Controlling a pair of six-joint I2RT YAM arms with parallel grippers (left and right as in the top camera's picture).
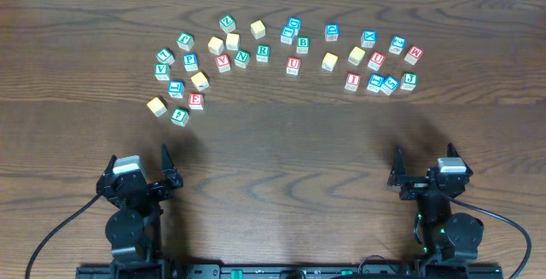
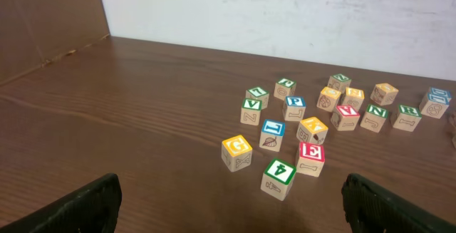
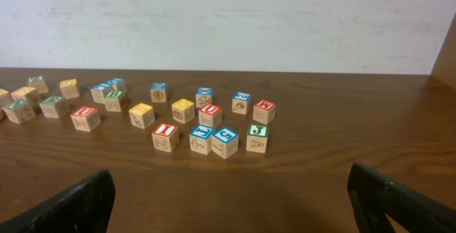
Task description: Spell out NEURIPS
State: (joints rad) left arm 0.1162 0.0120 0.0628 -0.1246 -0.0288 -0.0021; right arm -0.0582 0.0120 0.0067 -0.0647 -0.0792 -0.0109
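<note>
The letter cubes lie scattered in an arc across the far half of the table. On the left are the red E [image 1: 196, 101] [image 2: 311, 152], blue P [image 1: 190, 61] [image 2: 294, 103], green N [image 1: 242, 57] [image 2: 375, 112] and green R [image 1: 263, 53] [image 2: 407, 110]. The red U [image 1: 293, 65] [image 3: 85, 112] sits mid-table and the red I [image 1: 352, 80] [image 3: 165, 130] on the right. Several yellow-topped cubes, such as one at the left [image 1: 156, 105], are unreadable. My left gripper [image 1: 139, 166] [image 2: 231, 208] and right gripper [image 1: 424, 164] [image 3: 231, 204] rest open near the front edge, far from the cubes and holding nothing.
Other cubes are mixed in: a green V [image 2: 251, 105], a green-topped cube [image 2: 279, 170] nearest the left gripper, a green J [image 3: 258, 130] and blue-topped cubes [image 3: 225, 135]. A white wall stands behind the table's far edge.
</note>
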